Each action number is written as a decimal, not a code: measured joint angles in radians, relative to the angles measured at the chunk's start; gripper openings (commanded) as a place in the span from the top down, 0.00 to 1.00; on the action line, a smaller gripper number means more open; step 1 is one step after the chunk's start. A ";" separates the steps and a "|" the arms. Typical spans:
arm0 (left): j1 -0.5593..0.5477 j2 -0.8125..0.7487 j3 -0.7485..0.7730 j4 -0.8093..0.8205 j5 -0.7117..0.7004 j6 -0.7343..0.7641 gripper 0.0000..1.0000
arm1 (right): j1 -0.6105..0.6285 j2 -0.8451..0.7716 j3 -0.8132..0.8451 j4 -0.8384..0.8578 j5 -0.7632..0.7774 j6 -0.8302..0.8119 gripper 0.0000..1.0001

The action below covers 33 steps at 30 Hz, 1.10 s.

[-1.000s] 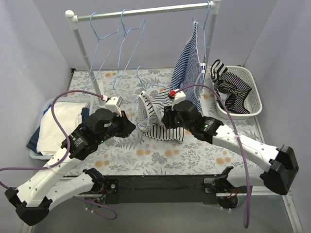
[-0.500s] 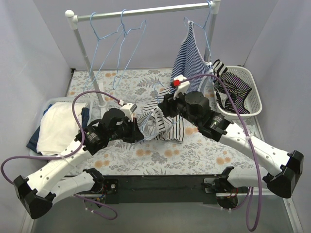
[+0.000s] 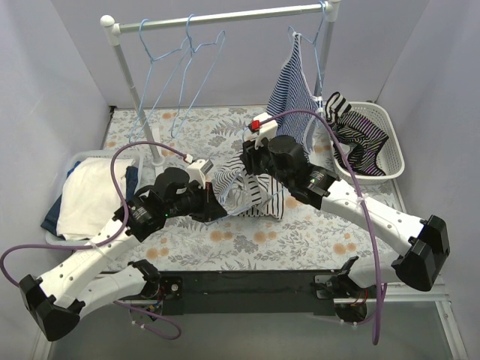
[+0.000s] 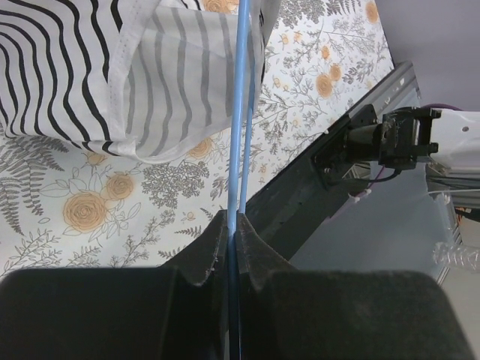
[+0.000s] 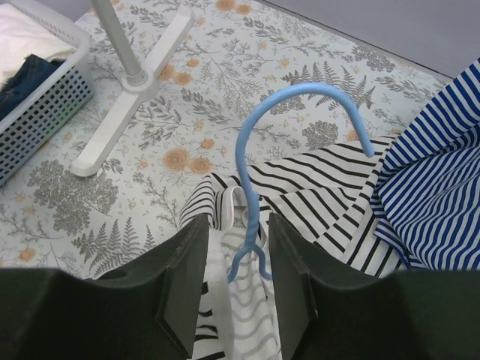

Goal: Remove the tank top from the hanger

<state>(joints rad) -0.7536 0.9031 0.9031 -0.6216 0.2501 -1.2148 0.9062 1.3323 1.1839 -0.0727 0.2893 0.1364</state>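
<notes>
Left claw [image 4: 232, 225]: mine, pressed together on the wire of the blue hanger [image 4: 238, 112].
Right claw [image 5: 236, 225]: spread. My fingers sit either side of the hanger neck just below the hook, a white strap between them too, with a gap on both sides.
Tank top [image 3: 251, 196]: black-and-white stripes, on the hanger, bunched between my two claws, hem lying on the floral surface [image 5: 225, 90].
Hanger: off the rail, hook free.

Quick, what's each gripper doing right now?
Left gripper: closed on the blue hanger wire.
Right gripper: open, fingers straddling the hanger's neck above the tank top.
</notes>
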 measured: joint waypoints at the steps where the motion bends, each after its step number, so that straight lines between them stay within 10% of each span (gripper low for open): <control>1: 0.000 -0.006 -0.004 0.003 0.008 0.000 1.00 | -0.004 0.002 0.000 0.000 0.002 -0.003 0.66; 7: 0.001 -0.019 -0.014 0.020 0.027 -0.001 1.00 | -0.039 0.002 0.000 0.006 -0.017 -0.001 0.99; 11: 0.001 -0.019 -0.021 0.023 0.027 -0.001 0.99 | -0.045 0.002 0.000 0.022 -0.043 0.001 0.99; 14: 0.002 -0.019 -0.023 0.024 0.017 -0.001 0.42 | -0.050 0.002 -0.005 0.031 -0.059 0.002 0.99; 18: 0.002 -0.019 -0.023 0.021 -0.036 0.007 0.02 | -0.055 -0.007 -0.033 0.048 -0.054 -0.002 0.99; 33: 0.074 0.135 0.072 0.136 -0.231 0.121 0.02 | -0.056 -0.135 -0.154 -0.006 0.031 -0.011 0.99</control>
<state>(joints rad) -0.6796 1.0378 0.9756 -0.4858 0.0189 -1.0943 0.8501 1.1969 1.0298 -0.0784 0.3199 0.1253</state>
